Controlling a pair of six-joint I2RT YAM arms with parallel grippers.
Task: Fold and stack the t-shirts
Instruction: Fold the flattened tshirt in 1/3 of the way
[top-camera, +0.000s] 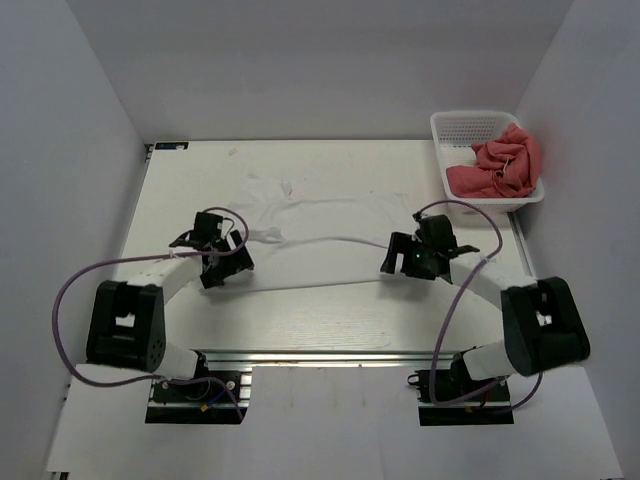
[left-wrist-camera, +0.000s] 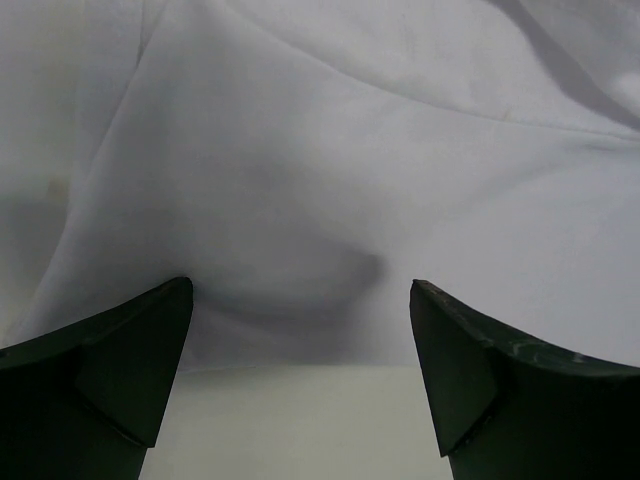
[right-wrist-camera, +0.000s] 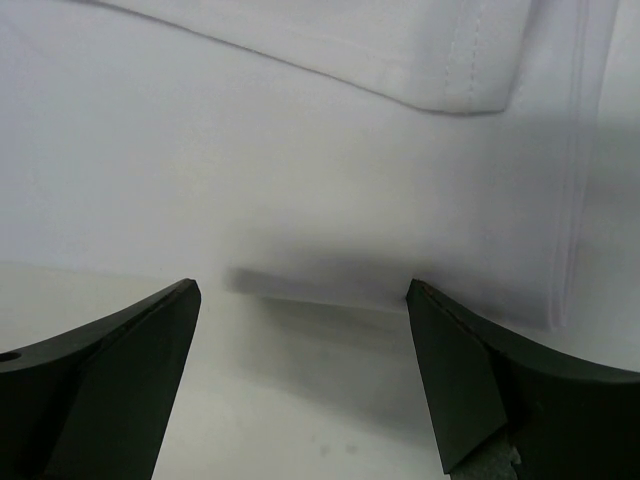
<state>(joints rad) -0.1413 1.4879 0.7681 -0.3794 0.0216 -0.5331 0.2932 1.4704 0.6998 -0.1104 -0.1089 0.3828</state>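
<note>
One white t-shirt (top-camera: 320, 215) spread flat (faintly rumpled).

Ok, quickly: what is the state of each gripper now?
Left gripper: open, holding nothing, above the white shirt.
Right gripper: open, holding nothing, near the shirt's edge.

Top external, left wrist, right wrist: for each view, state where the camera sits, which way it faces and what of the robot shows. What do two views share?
Top external: above and behind the arms, facing down onto the table; shows left arm, right arm.
Left wrist: on the left wrist, facing the white t-shirt; left tool open, both fingers showing.
Right wrist: on the right wrist, facing the shirt's stitched hem; right tool open, both fingers showing.
Shared: both wrist views show the white t-shirt's edge.
</note>
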